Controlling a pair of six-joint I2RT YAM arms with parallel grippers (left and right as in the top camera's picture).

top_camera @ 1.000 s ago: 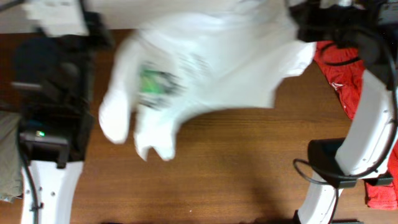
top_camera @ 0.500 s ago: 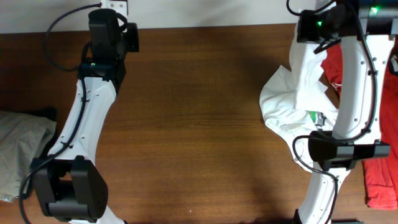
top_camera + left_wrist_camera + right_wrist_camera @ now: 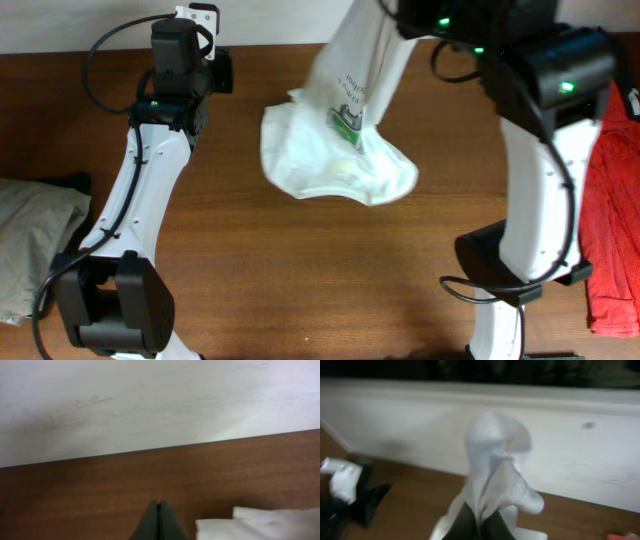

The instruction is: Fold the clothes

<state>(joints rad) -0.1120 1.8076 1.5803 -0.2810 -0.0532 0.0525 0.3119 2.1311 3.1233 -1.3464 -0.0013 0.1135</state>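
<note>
White T-shirt [image 3: 335, 165] hangs pinched in the right gripper [image 3: 479, 516] — left gripper [image 3: 158, 509] (near the wall [image 3: 150, 400]) closed, empty.

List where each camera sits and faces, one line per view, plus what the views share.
Overhead: fixed above, looking straight down on the wooden table; the left arm and right arm show, and the white T-shirt hangs from the right one.
Left wrist: on the left arm, facing along the tabletop to the white wall; the shut left gripper shows.
Right wrist: on the right arm, facing the wall; the right gripper is shut on the bunched T-shirt.
Shared: the T-shirt appears in all three views; both wrist views see the wall.
</note>
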